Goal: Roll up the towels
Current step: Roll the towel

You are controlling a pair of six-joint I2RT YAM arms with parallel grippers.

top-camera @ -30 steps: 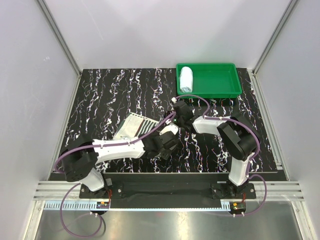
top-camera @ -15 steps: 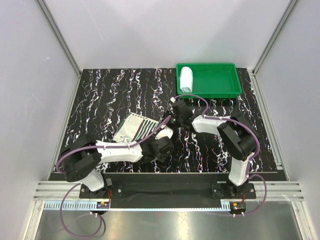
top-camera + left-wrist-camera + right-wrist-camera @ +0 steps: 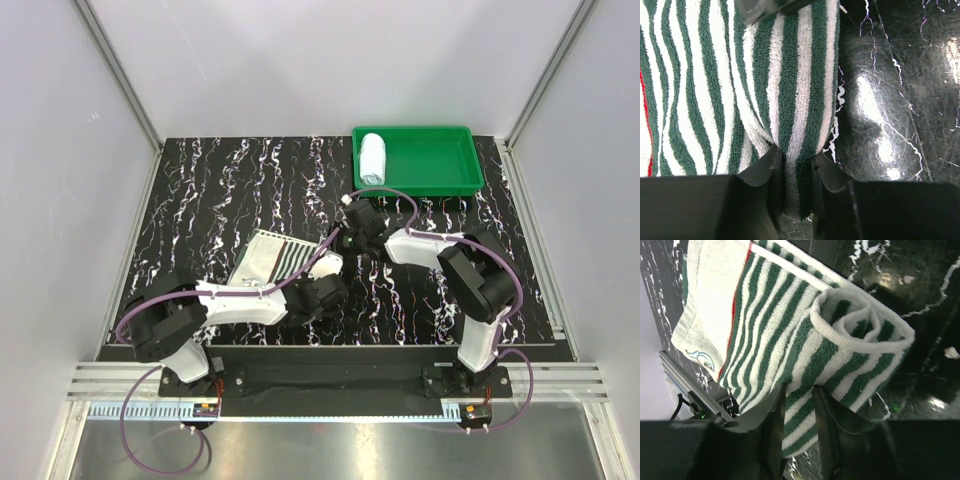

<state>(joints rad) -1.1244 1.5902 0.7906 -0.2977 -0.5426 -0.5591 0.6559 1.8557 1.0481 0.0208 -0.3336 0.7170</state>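
Top view:
- Striped towel [image 3: 268,256] left of the counter [image 3: 200,190] middle, nearer the near edge than the far one. Mostly flat, right side under the two wrists.
- Left arm [image 3: 245,300] low and stretched rightward from the near-left corner, wrist at the towel's near-right end.
- Right arm [image 3: 470,280] folded at the elbow, forearm reaching left to the towel's far-right end.
- Pale blue towel [image 3: 372,158] rolled up, lying in the left end of the green tray [image 3: 430,160] at the far-right corner.

Left wrist view:
- Left jaws narrow, pinching a fold of the striped towel [image 3: 790,75] between both fingers [image 3: 769,167].
- Cloth spread away from the wrist, bare counter [image 3: 890,100] just beside it on the right.

Right wrist view:
- Right jaws narrow, opening at the cloth layer just below a partly rolled coil of the striped towel [image 3: 860,340].
- Fingers [image 3: 774,407] either side of that layer.
- Unrolled rest running up-left: plain pale panel, red line, small emblem near its edge.
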